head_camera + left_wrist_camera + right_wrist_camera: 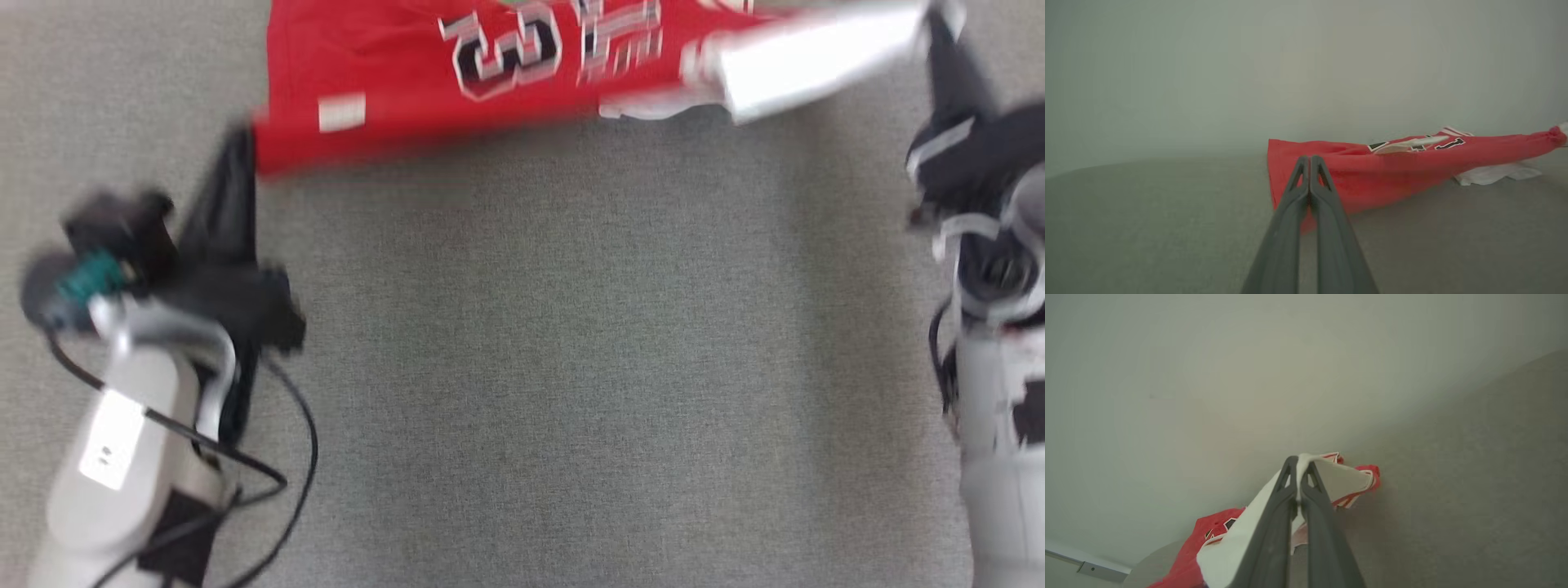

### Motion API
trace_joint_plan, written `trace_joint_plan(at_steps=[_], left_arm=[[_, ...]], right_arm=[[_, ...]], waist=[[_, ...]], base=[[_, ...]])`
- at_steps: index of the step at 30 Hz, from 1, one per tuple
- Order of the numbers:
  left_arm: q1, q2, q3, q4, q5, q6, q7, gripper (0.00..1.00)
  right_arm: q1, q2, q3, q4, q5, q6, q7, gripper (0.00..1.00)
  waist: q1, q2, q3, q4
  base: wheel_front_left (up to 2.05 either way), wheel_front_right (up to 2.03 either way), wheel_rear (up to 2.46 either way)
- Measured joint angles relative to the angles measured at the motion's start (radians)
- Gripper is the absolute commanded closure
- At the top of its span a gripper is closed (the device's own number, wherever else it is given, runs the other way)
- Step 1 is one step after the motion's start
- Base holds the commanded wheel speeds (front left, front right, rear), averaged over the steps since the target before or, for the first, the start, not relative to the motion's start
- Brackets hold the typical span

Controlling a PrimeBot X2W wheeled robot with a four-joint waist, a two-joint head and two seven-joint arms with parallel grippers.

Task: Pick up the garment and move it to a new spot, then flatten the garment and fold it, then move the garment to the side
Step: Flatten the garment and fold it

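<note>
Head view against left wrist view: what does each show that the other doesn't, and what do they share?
Head view: from above, the right gripper shut on the white part of the jersey, the big number and a white patch on the red cloth, and a black cable.
Left wrist view: side-on, a pale wall, the jersey stretched toward a bunched far end, and white cloth beneath it.
Both: the red jersey, the left gripper shut on its hem corner, and the grey surface.
</note>
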Motion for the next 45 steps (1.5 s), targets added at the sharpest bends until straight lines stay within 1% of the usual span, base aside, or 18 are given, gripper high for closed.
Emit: trace_joint_plan(at_steps=[3, 5, 8, 14, 16, 20, 22, 24, 28, 32, 33, 41, 45], left_arm=[[0.063, 0.001, -0.004, 0.057, -0.012, -0.001, -0.014, 1.00], [0.109, 0.001, -0.001, 0.071, -0.016, -0.001, -0.025, 1.00], [0.174, 0.002, 0.009, 0.092, -0.036, -0.001, -0.042, 1.00], [0.293, -0.009, 0.028, 0.086, -0.065, 0.010, -0.068, 1.00], [0.337, -0.016, 0.030, 0.074, -0.073, 0.020, -0.076, 1.00], [0.413, -0.022, 0.047, 0.056, -0.089, 0.028, -0.084, 1.00], [0.456, -0.022, 0.061, 0.039, -0.116, 0.037, -0.084, 1.00], [0.506, -0.019, 0.084, 0.019, -0.130, 0.043, -0.085, 1.00], [0.580, -0.019, 0.103, -0.027, -0.139, 0.055, -0.093, 1.00], [0.600, -0.018, 0.120, -0.070, -0.140, 0.064, -0.094, 1.00], [0.604, -0.018, 0.120, -0.076, -0.140, 0.067, -0.092, 1.00], [0.624, -0.023, 0.109, -0.153, -0.148, 0.071, -0.058, 1.00], [0.621, -0.025, 0.099, -0.194, -0.168, 0.071, -0.030, 1.00]], right_arm=[[0.099, -0.003, -0.005, -0.002, -0.002, 0.017, -0.001, 1.00], [0.172, -0.002, -0.006, -0.002, -0.002, 0.025, -0.001, 1.00], [0.257, 0.002, -0.021, -0.015, -0.002, 0.030, -0.012, 1.00], [0.411, 0.017, -0.032, -0.099, -0.008, 0.032, -0.028, 1.00], [0.476, 0.020, -0.024, -0.108, -0.018, 0.023, -0.026, 1.00], [0.606, 0.031, -0.020, -0.144, -0.048, -0.011, -0.017, 1.00], [0.667, 0.040, -0.014, -0.166, -0.048, -0.019, -0.003, 1.00], [0.711, 0.045, -0.006, -0.197, -0.046, -0.021, 0.012, 1.00], [0.764, 0.049, -0.017, -0.294, -0.012, -0.021, 0.030, 1.00], [0.805, 0.049, -0.016, -0.368, -0.004, -0.022, 0.054, 1.00], [0.812, 0.050, -0.018, -0.383, -0.003, -0.029, 0.060, 1.00], [0.842, 0.051, 0.005, -0.459, 0.000, -0.046, 0.104, 1.00], [0.819, 0.050, 0.059, -0.489, -0.001, -0.046, 0.146, 1.00]], waist=[[-0.0002, -0.0001, -0.017, 0.001], [-0.0001, 0.0000, -0.032, 0.002], [-0.0002, -0.0001, -0.059, 0.002], [-0.0003, -0.0001, -0.123, 0.000], [-0.0003, -0.0002, -0.145, 0.000], [-0.0003, -0.0002, -0.186, 0.001], [-0.0004, -0.0002, -0.204, 0.003], [-0.0004, -0.0002, -0.221, 0.002], [-0.0005, -0.0003, -0.240, -0.003], [-0.0004, -0.0003, -0.242, -0.009], [-0.0004, -0.0003, -0.242, -0.010], [-0.0002, -0.0001, -0.219, -0.016], [-0.0002, -0.0001, -0.193, -0.018]], base=[[0.00, 0.00, 0.00], [0.00, 0.00, 0.00], [0.00, 0.00, 0.00], [0.00, 0.00, 0.00], [0.00, 0.00, 0.00], [0.00, 0.00, 0.00], [0.00, 0.00, 0.00], [0.00, 0.00, 0.00], [0.00, 0.00, 0.00], [0.00, 0.00, 0.00], [0.00, 0.00, 0.00], [0.00, 0.00, 0.00], [0.00, 0.00, 0.00]])
